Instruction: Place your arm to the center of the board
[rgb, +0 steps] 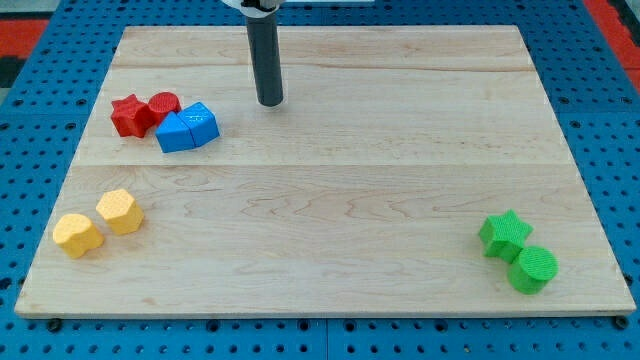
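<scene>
My tip (270, 102) rests on the wooden board (330, 190) in its upper middle part, left of the board's mid-line. The dark rod rises from it to the view's top. To the tip's left lie a red star (128, 115), a red cylinder (164, 104) and two blue blocks (175, 133) (201, 123), all huddled together. The nearest blue block is about a block's width from the tip.
Two yellow blocks (76, 235) (120, 211) lie near the board's lower left corner. A green star (505, 233) and a green cylinder (533, 269) lie touching near the lower right corner. A blue pegboard (600, 100) surrounds the board.
</scene>
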